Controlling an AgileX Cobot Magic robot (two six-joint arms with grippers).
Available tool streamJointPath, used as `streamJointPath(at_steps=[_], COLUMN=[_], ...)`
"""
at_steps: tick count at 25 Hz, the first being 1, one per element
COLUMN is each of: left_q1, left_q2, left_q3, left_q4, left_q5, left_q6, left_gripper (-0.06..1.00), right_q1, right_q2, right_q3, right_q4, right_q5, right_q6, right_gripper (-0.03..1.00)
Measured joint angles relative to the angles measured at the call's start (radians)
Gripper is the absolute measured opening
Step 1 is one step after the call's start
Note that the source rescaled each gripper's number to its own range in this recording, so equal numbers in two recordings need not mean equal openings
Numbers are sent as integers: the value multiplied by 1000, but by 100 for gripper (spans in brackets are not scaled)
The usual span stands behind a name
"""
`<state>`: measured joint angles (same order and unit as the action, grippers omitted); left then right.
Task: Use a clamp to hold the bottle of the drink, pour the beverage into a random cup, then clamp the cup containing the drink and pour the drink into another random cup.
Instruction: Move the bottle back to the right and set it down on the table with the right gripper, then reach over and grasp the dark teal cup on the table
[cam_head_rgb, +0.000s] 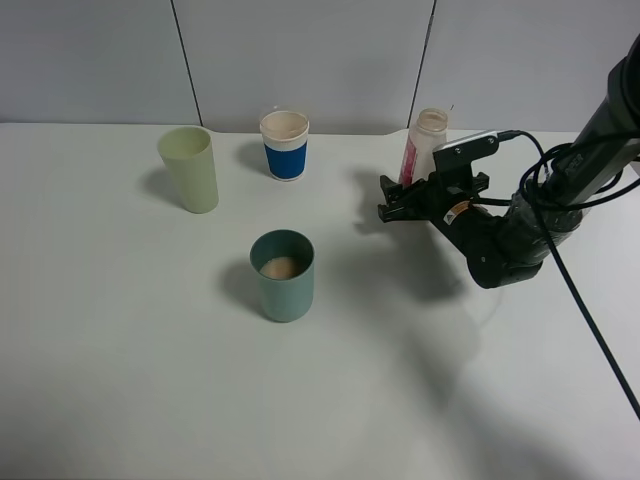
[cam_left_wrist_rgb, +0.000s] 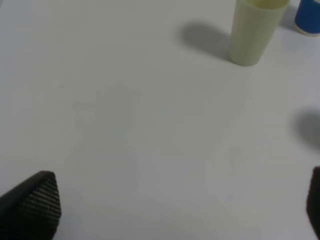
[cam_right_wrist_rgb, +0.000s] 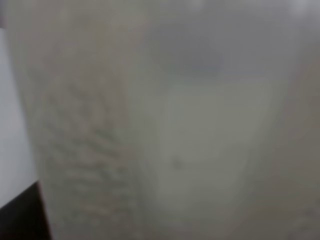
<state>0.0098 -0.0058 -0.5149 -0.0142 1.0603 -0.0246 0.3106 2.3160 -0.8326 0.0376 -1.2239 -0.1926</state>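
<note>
Three cups and one bottle (cam_head_rgb: 428, 135) on the counter (cam_head_rgb: 120, 380): pale green cup (cam_head_rgb: 189, 168), blue-banded paper cup (cam_head_rgb: 285, 145), teal cup (cam_head_rgb: 283, 275) holding pinkish drink. The bottle, clear, red-labelled and uncapped, stands upright back right. The right hand (cam_head_rgb: 400, 205) is close against it, grip unclear. The left hand (cam_left_wrist_rgb: 172, 205) is spread.

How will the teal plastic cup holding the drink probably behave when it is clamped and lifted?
The teal plastic cup looks rigid, so it probably will not crush. The pinkish drink seems to sit low inside, so it is likely light. Being tall and open-topped, it may tip if pushed sideways.
</note>
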Motion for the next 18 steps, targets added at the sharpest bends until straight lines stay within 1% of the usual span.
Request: streamJointPath(at_steps=[2, 4, 9, 12, 14, 16, 18], left_q1=[0, 0, 0, 0, 0, 0, 0], left_q2=[0, 0, 0, 0, 0, 0, 0], left_q3=[0, 0, 0, 0, 0, 0, 0], left_q4=[0, 0, 0, 0, 0, 0, 0], left_q5=[0, 0, 0, 0, 0, 0, 0], left_q6=[0, 0, 0, 0, 0, 0, 0], left_gripper=[100, 100, 100, 100, 100, 100, 100], right_q1=[0, 0, 0, 0, 0, 0, 0], right_q2=[0, 0, -34, -73, -119, -139, -173], right_q3=[1, 1, 13, 59, 119, 142, 175], right_q4=[0, 0, 0, 12, 30, 33, 49], right_q5=[0, 0, 6, 6, 7, 8, 9], right_q6=[0, 0, -17, -34, -54, -66, -77], right_gripper=[70, 71, 73, 73, 73, 75, 83])
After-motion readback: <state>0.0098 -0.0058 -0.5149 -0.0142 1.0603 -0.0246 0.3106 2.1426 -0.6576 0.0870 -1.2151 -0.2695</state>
